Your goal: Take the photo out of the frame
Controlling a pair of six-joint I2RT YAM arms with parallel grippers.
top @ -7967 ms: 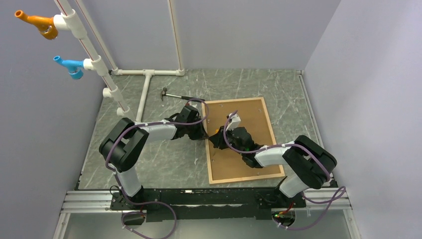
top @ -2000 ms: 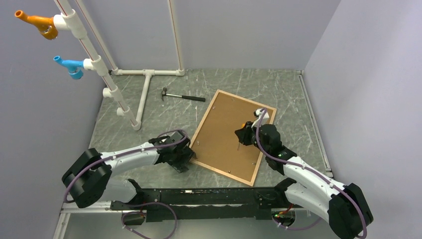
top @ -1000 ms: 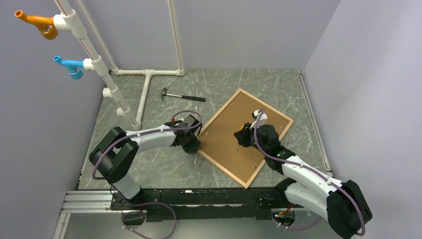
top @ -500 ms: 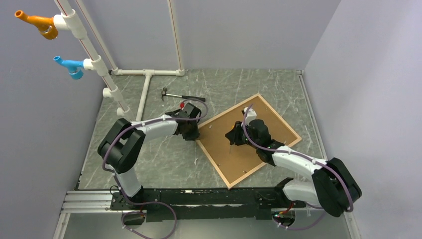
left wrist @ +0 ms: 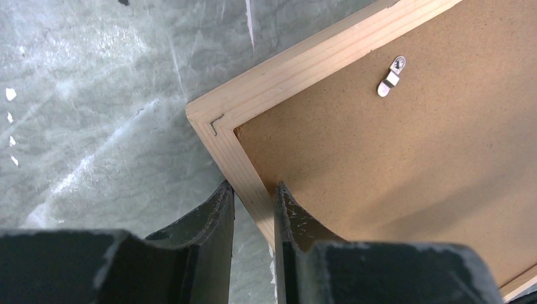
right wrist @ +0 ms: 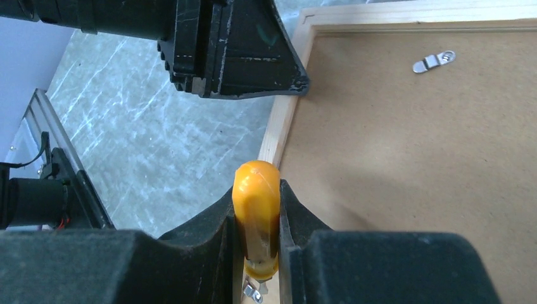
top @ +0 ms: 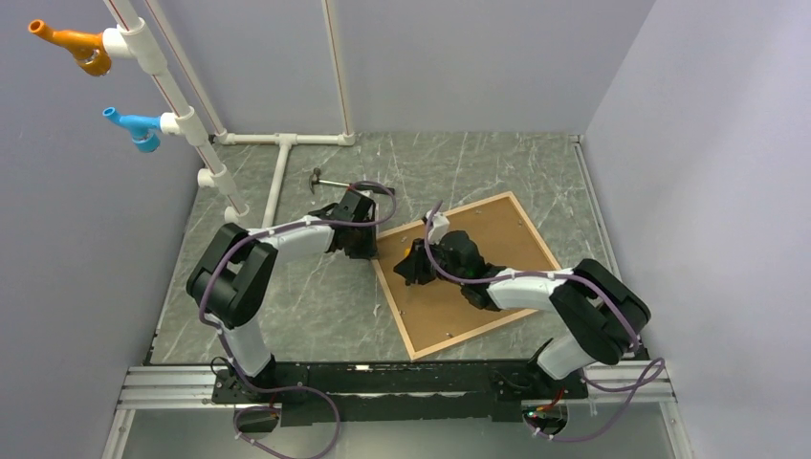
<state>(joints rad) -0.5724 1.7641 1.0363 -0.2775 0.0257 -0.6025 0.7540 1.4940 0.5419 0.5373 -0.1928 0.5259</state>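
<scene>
the marble-patterned table [top: 287,296] is carrying everything, and the frame [left wrist: 304,66] is lying flat on it, face down. the photo [top: 507,234] is sitting inside the frame, showing me only its brown back. the left gripper [left wrist: 252,189] is pinching the frame's wooden rail just beside a corner, its jaws parted only by the rail between them. the right gripper [right wrist: 257,196] is hovering just inside that same side of the frame, clamping an orange-handled tool [right wrist: 255,180] whose tip is hiding below the fingers. small metal turn clips [left wrist: 391,76] are sitting on the back near the rail. i'm worrying that levering at a clip is going to swing the frame around my single corner grip. i'm also worrying that the tip is going to skid off and gouge the photo's back.
</scene>
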